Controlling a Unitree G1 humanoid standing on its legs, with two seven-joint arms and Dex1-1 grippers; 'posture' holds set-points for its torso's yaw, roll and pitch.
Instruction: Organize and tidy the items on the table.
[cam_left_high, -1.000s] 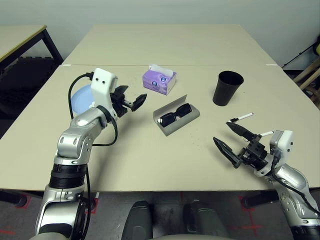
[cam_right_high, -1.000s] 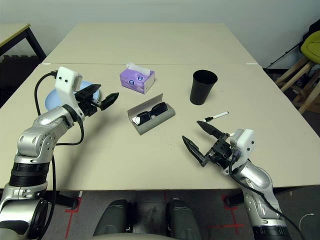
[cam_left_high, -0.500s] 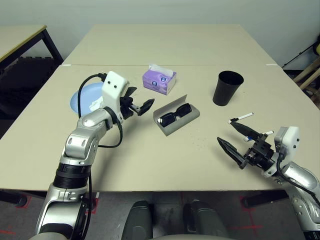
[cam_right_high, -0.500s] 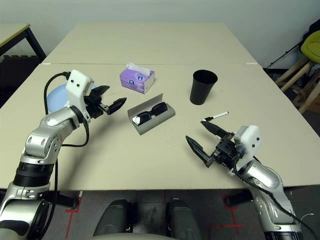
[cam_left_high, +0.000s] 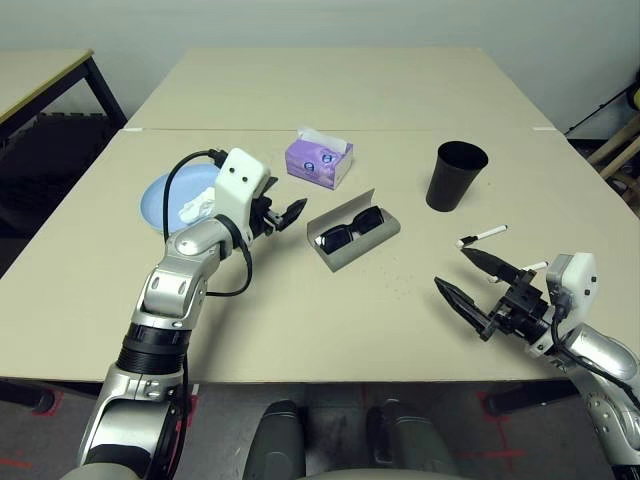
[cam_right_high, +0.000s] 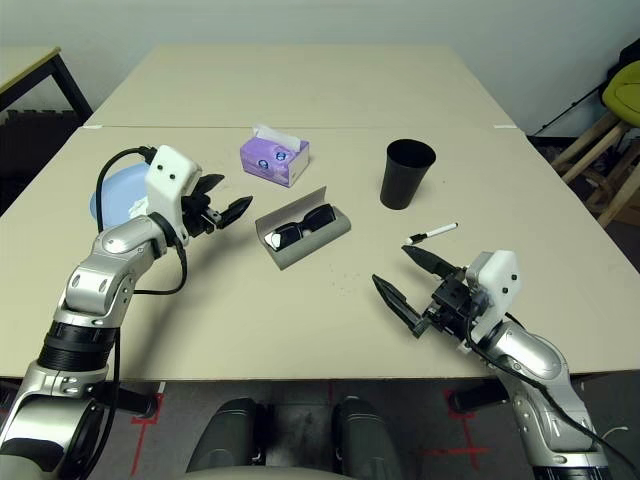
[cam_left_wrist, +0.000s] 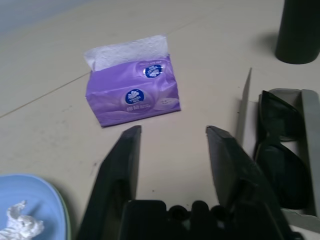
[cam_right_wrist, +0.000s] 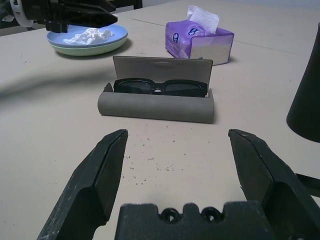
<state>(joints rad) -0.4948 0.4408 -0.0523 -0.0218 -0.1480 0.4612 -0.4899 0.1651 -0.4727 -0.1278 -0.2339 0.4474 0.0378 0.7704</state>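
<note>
Left eye view, near edge first: right gripper (cam_left_high: 478, 291) hung just above the table (cam_left_high: 300, 320) at the front right, fingers spread wide, nothing between them. Two white markers just past it: one (cam_left_high: 483, 236) lay clear on the tabletop, the other (cam_left_high: 533, 266) was mostly hidden behind the right gripper. Mid-table, grey oblong glasses case (cam_left_high: 355, 233) sat with its lid up, black sunglasses (cam_left_high: 347, 228) lying inside. Left gripper (cam_left_high: 283, 213) was just left of the case, pointing toward it, fingers parted with a gap between them, empty, touching nothing. Behind the left arm: blue plate (cam_left_high: 165, 197) stacked on the green plate (cam_right_wrist: 107, 45), whose rim showed under it in the right wrist view, and crumpled white tissue (cam_left_high: 196, 206) lying on the blue one. Farther back, purple tissue box (cam_left_high: 319, 160) upright, a tissue sticking out the top. Black cup (cam_left_high: 455, 176) stood upright at the far right, well apart from the box.
</note>
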